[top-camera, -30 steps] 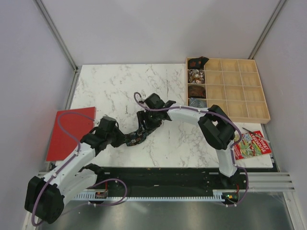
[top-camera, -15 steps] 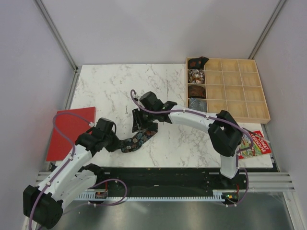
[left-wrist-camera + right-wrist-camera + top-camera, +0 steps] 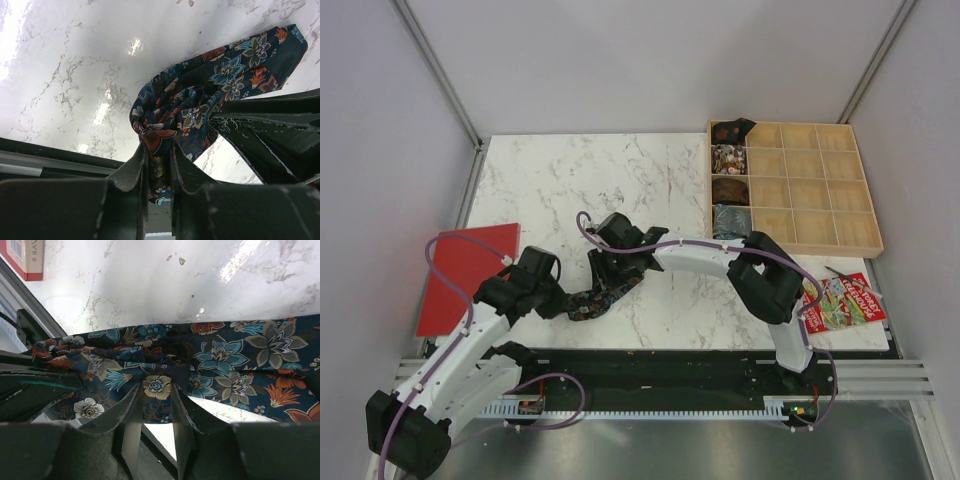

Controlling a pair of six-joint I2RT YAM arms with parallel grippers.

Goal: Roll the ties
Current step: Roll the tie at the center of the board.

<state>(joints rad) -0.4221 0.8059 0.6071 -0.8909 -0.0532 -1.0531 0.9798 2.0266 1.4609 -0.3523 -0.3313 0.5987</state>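
From above, both arms meet low on the white marble table (image 3: 550, 190), and their black wrists cover most of the tie (image 3: 603, 293). Only a short, dark, speckled strip shows between the left gripper (image 3: 563, 303) and the right gripper (image 3: 603, 275), and neither jaw can be read from up here. At the far right sits a pale wooden tray (image 3: 820, 210) of square cells. Its left column holds small bundles (image 3: 728, 160), too small to make out. A flat red board (image 3: 460, 275) hangs over the table's left edge, and a bright booklet (image 3: 842, 302) lies partly behind the right arm. On the left wrist view, the cloth is soft and crumpled, navy-black with orange and teal flowers, heaped on the glossy stone. The black fingers (image 3: 131, 167) are nearly together, pinching a gathered fold. A hard black part (image 3: 270, 135) juts in from the right and covers the cloth there; I cannot tell which piece of the other arm it is. On the right wrist view, the tie runs flat across the frame, its right end cut off. The fingers (image 3: 182, 407) are drawn in narrow on a puckered fold with a cream flower. A red corner (image 3: 25, 255) with a pale label is clipped at top left.
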